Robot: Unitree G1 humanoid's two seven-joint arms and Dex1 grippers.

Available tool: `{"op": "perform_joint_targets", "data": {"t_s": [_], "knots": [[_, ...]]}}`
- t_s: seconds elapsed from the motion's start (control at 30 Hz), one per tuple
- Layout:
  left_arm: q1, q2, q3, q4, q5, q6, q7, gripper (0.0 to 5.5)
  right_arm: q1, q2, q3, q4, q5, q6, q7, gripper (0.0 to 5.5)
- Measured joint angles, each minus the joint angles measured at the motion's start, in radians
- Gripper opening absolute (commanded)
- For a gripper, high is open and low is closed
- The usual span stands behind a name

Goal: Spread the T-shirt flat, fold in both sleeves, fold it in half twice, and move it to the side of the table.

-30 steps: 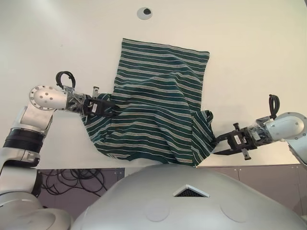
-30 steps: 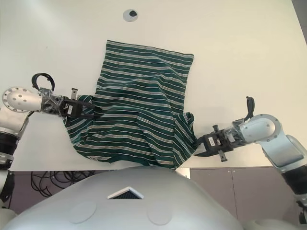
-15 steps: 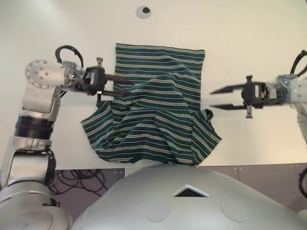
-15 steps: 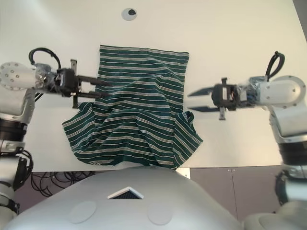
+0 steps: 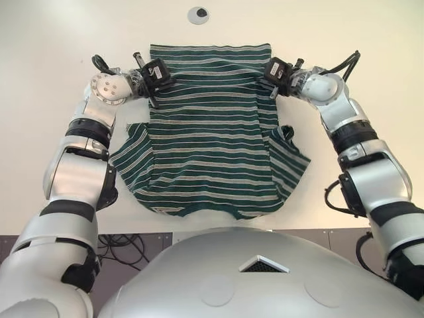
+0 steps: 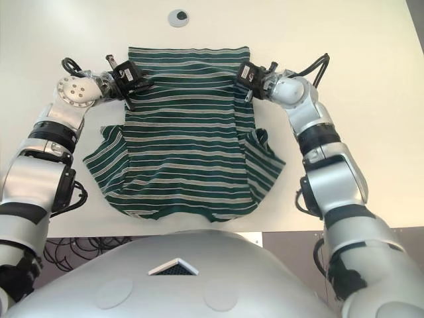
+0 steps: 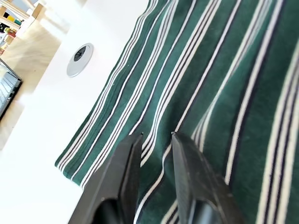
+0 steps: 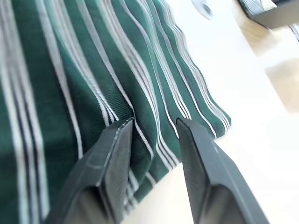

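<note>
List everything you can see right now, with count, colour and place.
T-shirt: one, dark green with white stripes, mid-table, sleeves out sideways.
table: one, white, under the shirt.
cable port: one, grey, in the table beyond the shirt's far edge.
cables: several, black, below the table's near edge, left.
left gripper: one, black, open, at the shirt's far left corner.
right gripper: one, black, open, at the shirt's far right corner.

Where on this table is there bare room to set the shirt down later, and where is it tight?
Bare table lies wide to the left of the T-shirt and to its right. Only a thin strip separates its far hem from the grommet. Crowded: the far corners, where left gripper and right gripper sit on the cloth.
</note>
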Motion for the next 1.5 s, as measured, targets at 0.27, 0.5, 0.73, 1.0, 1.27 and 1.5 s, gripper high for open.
{"op": "perform_joint_targets", "data": {"t_s": [0.27, 0.5, 0.73, 1.0, 1.27, 1.5], "knots": [[-0.022, -0.035, 0.067, 0.071, -0.004, -0.063, 0.104, 1.08, -0.09, 0.072, -0.052, 0.22, -0.014, -0.119, -0.104, 1.66], [0.063, 0.059, 0.327, -0.235, -0.325, -0.192, -0.076, 1.08, -0.067, 0.013, -0.155, 0.144, 0.031, -0.342, -0.135, 1.66], [0.803, 0.281, 0.549, -0.832, -0.868, 0.358, -0.599, 1.08, 0.028, -0.015, -0.215, 0.024, 0.071, -0.39, -0.101, 1.66], [1.07, 0.381, 0.596, -0.734, -0.85, 0.553, -0.815, 2.06, 0.076, -0.046, -0.224, -0.065, 0.077, -0.374, -0.061, 1.7], [0.956, 0.334, 0.565, -0.696, -0.785, 0.571, -0.764, 2.06, 0.108, -0.048, -0.223, -0.102, 0.077, -0.35, -0.041, 1.7], [0.913, 0.327, 0.537, -0.689, -0.747, 0.573, -0.759, 1.57, 0.117, -0.048, -0.223, -0.103, 0.077, -0.342, -0.038, 1.7]]}}
